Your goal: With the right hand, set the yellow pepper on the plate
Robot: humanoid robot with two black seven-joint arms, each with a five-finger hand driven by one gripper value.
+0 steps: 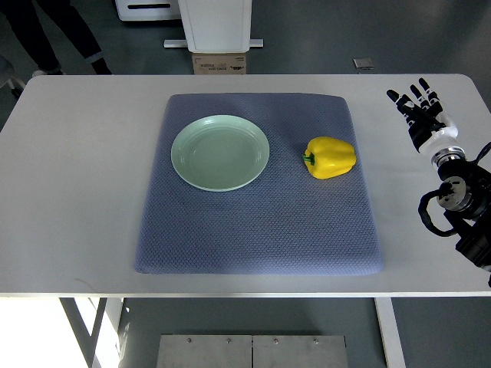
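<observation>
My right hand [418,111] sat at the right edge of the frame, a little above the middle, over the bare white table [69,192] and off the mat. Its forearm came in from the lower right, all joints and black cable, and the fingers [406,100] pointed up and slightly left, spread apart and holding nothing. My left hand did not show anywhere.

The yellow pepper [331,157] lay to the left of my hand and a touch lower in the frame, on the right part of the blue-grey mat [261,230], near the mat's right edge. It rested on its side, its long axis running roughly left to right across the picture, the green stem [308,159] turned to the left, away from my fingers, and the blunt lobed end facing me. So I judged the reach to be a short sideways one to the left, meeting the pepper's blunt end first, with a grasp across its narrower width likely the easier hold.

Farther left on the same mat lay the pale green plate [220,152], empty, apart from the pepper with a strip of mat between them. The plate sat nearly level with the pepper, so the carry would run leftward in about the same line as the reach.

At the upper left, beyond the table's edge, a person's legs [54,34] stood on the floor.
</observation>
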